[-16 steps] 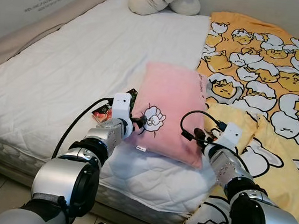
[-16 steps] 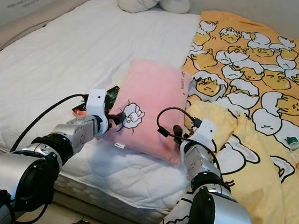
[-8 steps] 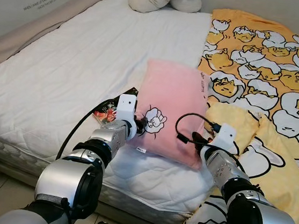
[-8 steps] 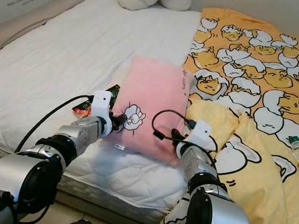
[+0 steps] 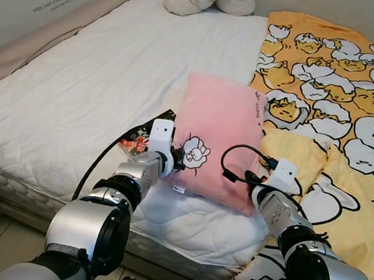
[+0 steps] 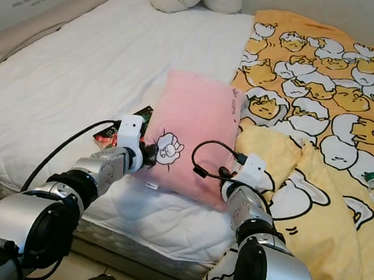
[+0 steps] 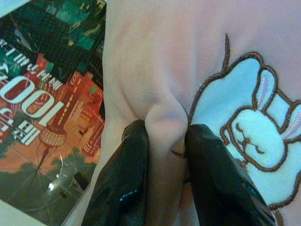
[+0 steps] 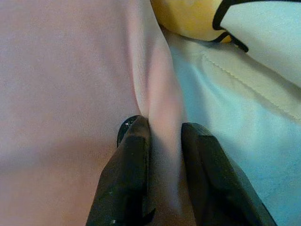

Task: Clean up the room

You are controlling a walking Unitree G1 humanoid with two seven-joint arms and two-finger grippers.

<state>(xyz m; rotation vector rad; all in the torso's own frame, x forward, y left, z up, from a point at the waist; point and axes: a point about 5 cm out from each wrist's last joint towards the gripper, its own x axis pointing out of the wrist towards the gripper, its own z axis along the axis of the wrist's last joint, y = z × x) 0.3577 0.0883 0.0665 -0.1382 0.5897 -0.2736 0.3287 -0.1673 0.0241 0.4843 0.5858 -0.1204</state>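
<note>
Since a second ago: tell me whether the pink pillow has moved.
No. The pink pillow lies as before against the book and yellow blanket; only the camera shifted.

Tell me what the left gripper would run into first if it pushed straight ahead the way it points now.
The pink pillow. The left gripper is already pinching a fold of it beside the embroidered rabbit, so going further would likely just press deeper into the cushion.
</note>
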